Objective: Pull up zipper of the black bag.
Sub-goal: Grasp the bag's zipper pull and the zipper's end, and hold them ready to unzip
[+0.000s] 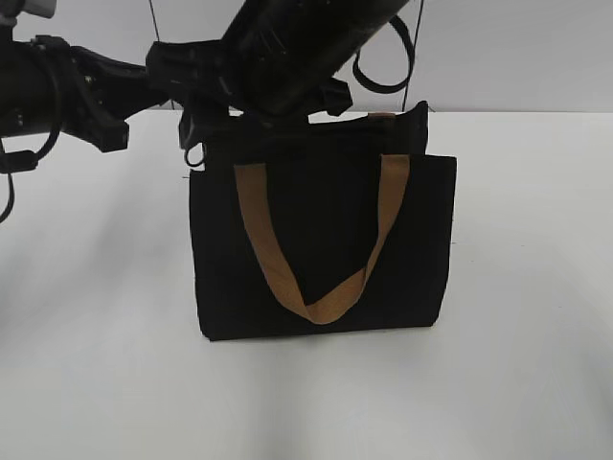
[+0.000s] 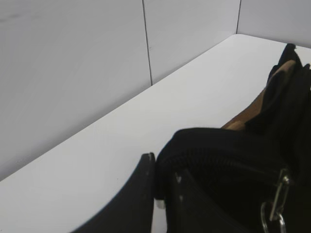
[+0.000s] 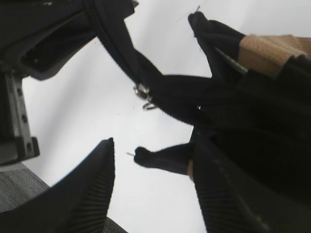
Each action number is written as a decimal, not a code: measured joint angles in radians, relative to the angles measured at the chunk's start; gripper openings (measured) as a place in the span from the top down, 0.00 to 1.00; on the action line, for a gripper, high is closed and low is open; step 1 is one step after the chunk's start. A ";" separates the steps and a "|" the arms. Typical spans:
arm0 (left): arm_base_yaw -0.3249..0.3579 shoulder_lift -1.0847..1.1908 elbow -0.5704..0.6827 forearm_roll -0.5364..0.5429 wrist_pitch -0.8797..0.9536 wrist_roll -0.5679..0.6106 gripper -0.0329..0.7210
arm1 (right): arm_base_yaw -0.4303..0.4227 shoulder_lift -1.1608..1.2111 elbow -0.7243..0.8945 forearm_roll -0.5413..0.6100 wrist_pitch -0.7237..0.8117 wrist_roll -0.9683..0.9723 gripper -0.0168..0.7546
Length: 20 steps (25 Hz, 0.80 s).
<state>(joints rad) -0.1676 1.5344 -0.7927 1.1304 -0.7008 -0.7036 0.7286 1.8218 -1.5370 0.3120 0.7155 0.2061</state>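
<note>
The black bag (image 1: 321,240) stands upright mid-table, a tan strap (image 1: 326,305) hanging in a V down its front. My left gripper (image 1: 196,134) is at the bag's top left corner; in the left wrist view it (image 2: 161,165) is shut on the bag's fabric end (image 2: 209,145). My right gripper (image 3: 154,144) is open above the bag's top, with a loose fabric end (image 3: 160,158) between its fingers and not gripped. The zipper (image 3: 116,43) runs toward a small silvery pull tab (image 3: 144,96), which lies beyond the right fingertips. A silvery metal piece (image 2: 276,204) hangs by the zip line in the left wrist view.
The white table (image 1: 536,364) lies all round the bag. A grey wall (image 1: 517,48) stands close behind it. My right arm (image 1: 297,43) crosses above the bag's top and hides part of it. The second tan strap (image 3: 272,51) lies at the bag's far side.
</note>
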 joint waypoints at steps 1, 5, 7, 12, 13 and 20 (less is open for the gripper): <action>0.000 0.000 0.000 0.000 -0.009 0.000 0.93 | 0.000 0.017 -0.016 0.006 -0.001 -0.002 0.47; 0.000 0.000 0.000 0.000 -0.021 0.000 0.93 | 0.000 0.055 -0.064 0.040 -0.006 -0.015 0.48; 0.000 0.000 0.000 0.000 -0.022 0.000 0.93 | 0.000 0.066 -0.071 0.054 -0.006 -0.020 0.48; 0.000 0.000 0.000 -0.010 -0.024 0.000 0.93 | 0.000 0.070 -0.072 0.062 -0.002 -0.022 0.49; 0.000 0.000 0.000 -0.013 -0.024 0.000 0.93 | 0.000 0.071 -0.072 0.068 0.000 -0.022 0.49; 0.000 0.000 0.000 -0.054 -0.033 0.000 0.93 | 0.000 0.082 -0.072 0.099 0.036 -0.022 0.49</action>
<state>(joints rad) -0.1676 1.5344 -0.7927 1.0768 -0.7343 -0.7036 0.7286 1.9038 -1.6091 0.4109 0.7511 0.1838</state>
